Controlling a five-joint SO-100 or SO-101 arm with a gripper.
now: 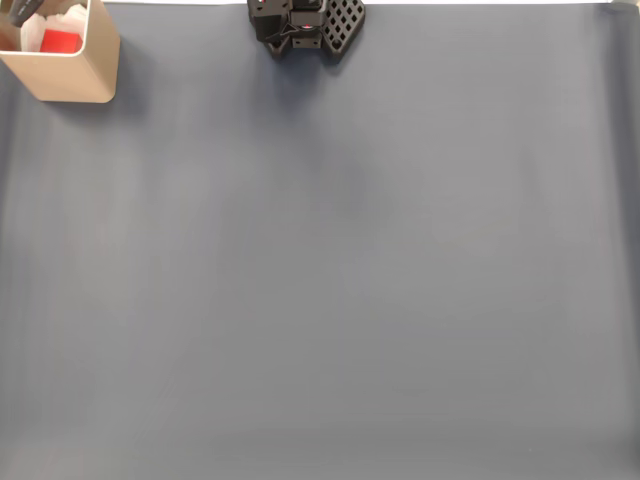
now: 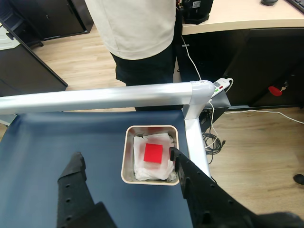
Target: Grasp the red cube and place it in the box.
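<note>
The red cube [image 2: 153,153] lies flat on white lining inside the tan box [image 2: 151,127], free of the fingers. In the wrist view my gripper [image 2: 124,159] hangs above the box, open. Its left fingertip sits over the blue mat left of the box and its right fingertip over the box's right wall. In the fixed view the box [image 1: 85,75] stands at the mat's far left corner with the red cube [image 1: 60,42] showing inside it. A dark part of the arm [image 1: 20,10] reaches over the box's top left edge.
The arm's black base [image 1: 300,25] sits at the top middle of the blue mat [image 1: 330,270]. A silver frame rail [image 2: 104,97] borders the table just beyond the box. A person in a white shirt [image 2: 133,23] stands behind it. Cables [image 2: 211,140] lie on the floor at right.
</note>
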